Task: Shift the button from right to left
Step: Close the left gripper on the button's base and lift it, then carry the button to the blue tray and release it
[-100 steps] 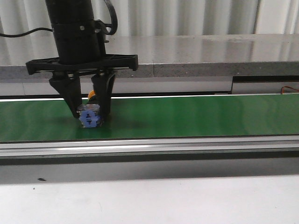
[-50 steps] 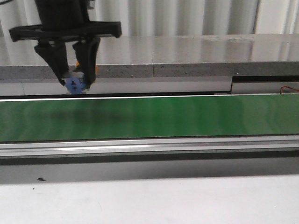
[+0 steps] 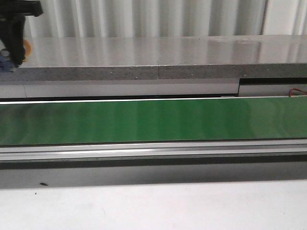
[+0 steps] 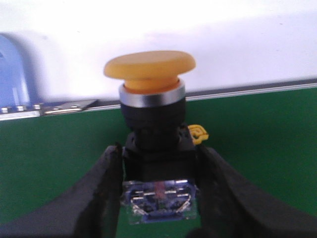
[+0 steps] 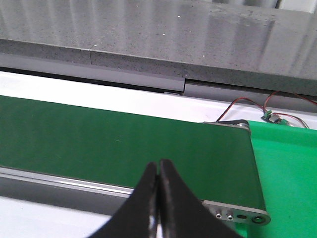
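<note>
Probably the button (image 4: 151,129) is light and rigid, with a smooth rounded yellow cap that would slip; its blocky body gives flat sides and is the better place to grip. The left gripper (image 4: 158,198) clasps it there, one finger on each side, cap pointing away from the fingers, held above the green belt (image 3: 168,120). In the front view it shows at the far upper left edge. The right gripper (image 5: 157,198) is clenched and carries nothing.

A long green conveyor belt (image 3: 158,120) runs across, a grey stone counter (image 3: 168,55) behind it, then a white corrugated wall (image 3: 144,17).
</note>
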Robot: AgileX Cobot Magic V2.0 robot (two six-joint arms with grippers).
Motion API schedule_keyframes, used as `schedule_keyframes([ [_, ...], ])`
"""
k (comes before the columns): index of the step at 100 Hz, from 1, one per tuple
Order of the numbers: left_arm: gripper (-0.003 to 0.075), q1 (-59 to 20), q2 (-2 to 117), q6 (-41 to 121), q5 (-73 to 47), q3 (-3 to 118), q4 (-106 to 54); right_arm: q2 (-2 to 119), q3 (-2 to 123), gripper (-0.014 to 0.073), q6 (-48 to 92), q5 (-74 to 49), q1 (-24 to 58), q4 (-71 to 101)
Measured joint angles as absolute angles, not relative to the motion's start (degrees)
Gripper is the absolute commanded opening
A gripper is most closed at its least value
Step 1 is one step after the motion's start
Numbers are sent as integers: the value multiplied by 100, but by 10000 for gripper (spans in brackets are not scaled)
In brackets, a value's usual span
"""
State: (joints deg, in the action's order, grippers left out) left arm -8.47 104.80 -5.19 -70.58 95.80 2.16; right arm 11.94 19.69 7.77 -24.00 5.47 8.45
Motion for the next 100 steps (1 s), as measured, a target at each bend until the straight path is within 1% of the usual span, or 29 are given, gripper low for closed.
schedule_keyframes([
  [13, -20, -307, 10480, 190, -7058, 9580, 216, 1194, 1969, -69, 777, -2400, 547, 845],
  [44, -20, 867, 10480, 1218, -7078, 9580, 441, 1194, 1969, -69, 777, -2400, 547, 845],
  [67, -20, 1444, 10507, 1543, -7078, 9449, 449, 1194, 1969, -69, 777, -2400, 547, 845],
  [100, -20, 2216, 10926, 1709, -7058, 9052, 465, 1194, 1969, -69, 777, -2400, 547, 845],
])
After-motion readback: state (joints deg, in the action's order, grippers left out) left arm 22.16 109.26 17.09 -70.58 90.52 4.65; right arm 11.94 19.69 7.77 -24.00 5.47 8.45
